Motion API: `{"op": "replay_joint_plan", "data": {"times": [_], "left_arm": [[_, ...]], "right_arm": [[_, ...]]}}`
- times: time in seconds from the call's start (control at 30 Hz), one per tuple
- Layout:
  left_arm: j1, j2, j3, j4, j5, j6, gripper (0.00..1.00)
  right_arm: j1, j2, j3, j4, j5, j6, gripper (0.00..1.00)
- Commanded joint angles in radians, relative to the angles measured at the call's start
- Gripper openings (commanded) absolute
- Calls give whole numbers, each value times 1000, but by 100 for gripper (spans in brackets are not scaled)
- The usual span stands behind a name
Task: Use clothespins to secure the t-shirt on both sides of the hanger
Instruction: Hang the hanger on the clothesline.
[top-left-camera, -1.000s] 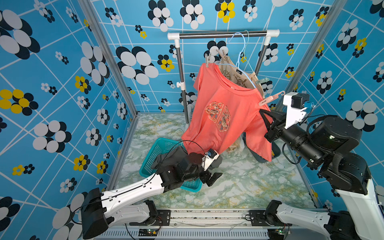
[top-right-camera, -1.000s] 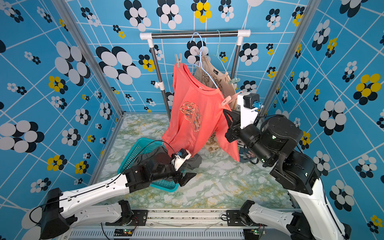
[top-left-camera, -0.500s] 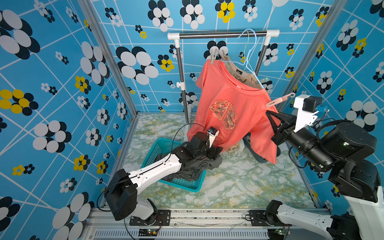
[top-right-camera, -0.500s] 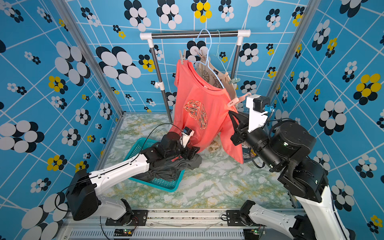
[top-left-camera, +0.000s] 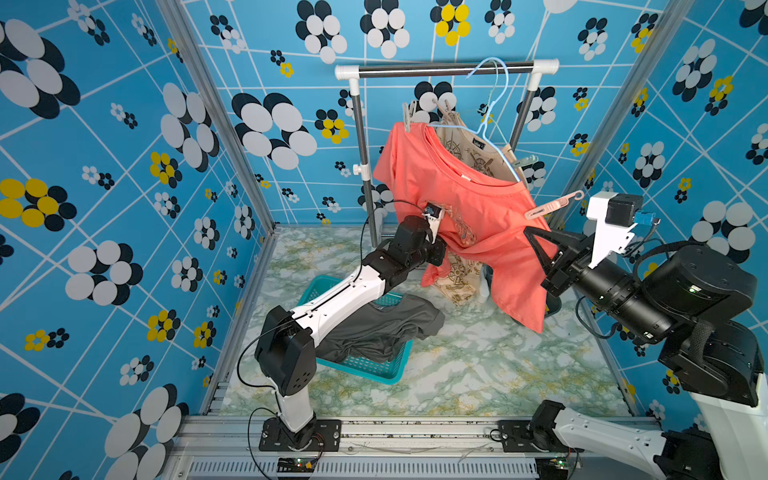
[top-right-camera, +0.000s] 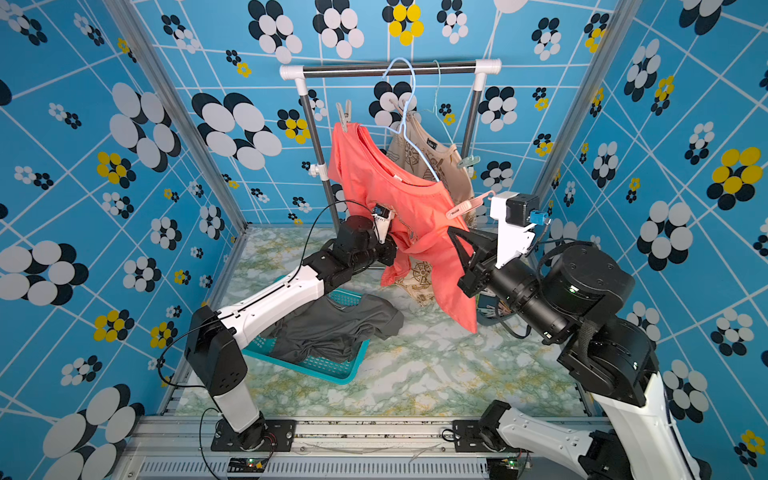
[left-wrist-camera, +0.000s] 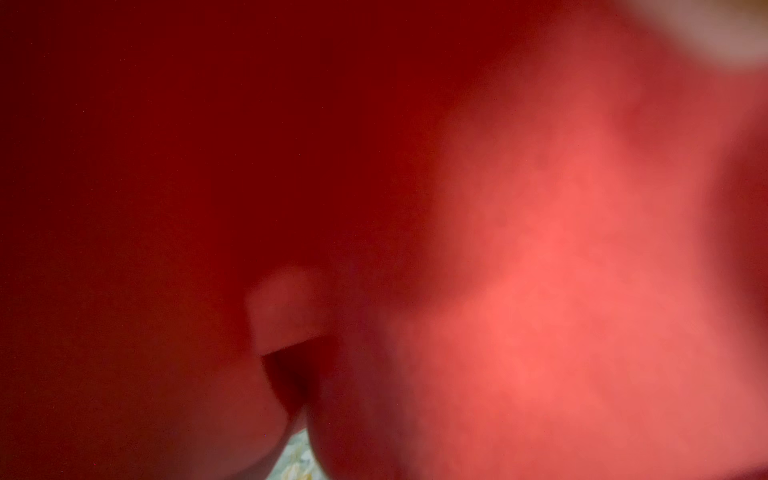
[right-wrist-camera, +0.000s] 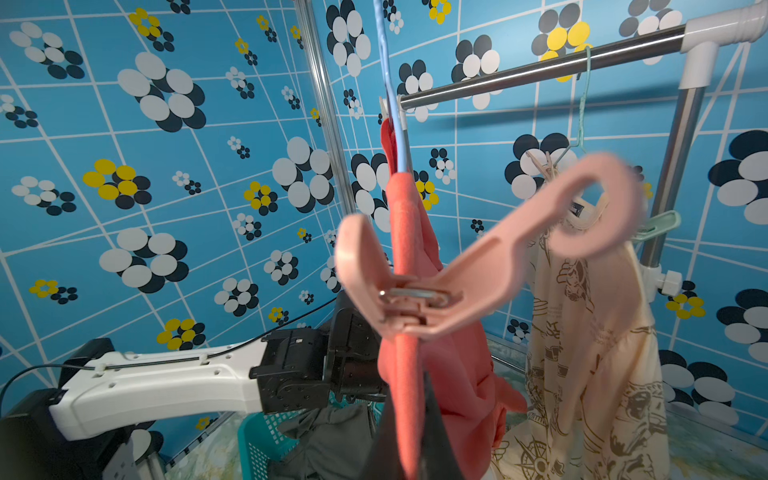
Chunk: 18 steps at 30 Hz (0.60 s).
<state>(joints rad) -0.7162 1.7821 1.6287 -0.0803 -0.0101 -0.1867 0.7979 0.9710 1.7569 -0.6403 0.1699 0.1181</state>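
Observation:
A coral t-shirt (top-left-camera: 478, 199) hangs tilted on a light blue hanger (top-left-camera: 494, 104) from my right gripper, its hook free of the rail. A beige clothespin (top-left-camera: 407, 118) sits on its far shoulder. A pink clothespin (top-left-camera: 552, 205) (right-wrist-camera: 478, 266) is clipped on its near shoulder edge. Just below that pin my right gripper (top-left-camera: 530, 230) (right-wrist-camera: 409, 449) is shut on the shirt's sleeve edge, with coral cloth between the black fingers. My left gripper (top-left-camera: 444, 249) (top-right-camera: 392, 249) is buried in the shirt's front, shut on bunched cloth. Blurred coral cloth fills the left wrist view and hides the jaws.
Behind hangs a beige printed shirt (top-left-camera: 469, 149) on a second hanger with a mint clothespin (top-left-camera: 525, 160). A teal basket (top-left-camera: 361, 365) with a grey shirt (top-left-camera: 382, 328) lies on the marble floor under my left arm. The rack's posts (top-left-camera: 363, 166) stand at the back.
My left arm rose from the basket to the coral shirt's front and its jaws shut there. The shirt and hanger swung right, and my right gripper stayed almost in place, shut on the sleeve.

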Motion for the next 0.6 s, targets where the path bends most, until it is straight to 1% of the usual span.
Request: {"op": "replay_joint_plan", "data": {"times": [0.0,0.1,0.23,0.37,0.57], "left_arm": [[33,12,63,-32,-40,6,2],[58,3,49,-37,-46,1,0],[82,-25,-37,-6,-38,-20,0],[107,-44,-110,35,-23,-49,0],[132,-49,-133,48,-13,-54,0]], "right_arm": [[-6,-23,32,57,-17,25,0],[-6,-27,26,62,-8,25,0],[-5,-35,4,86,13,26,0],[-5,-25,-14,92,61,22,0],[-5,23,-10,93,127,17,0]]}}
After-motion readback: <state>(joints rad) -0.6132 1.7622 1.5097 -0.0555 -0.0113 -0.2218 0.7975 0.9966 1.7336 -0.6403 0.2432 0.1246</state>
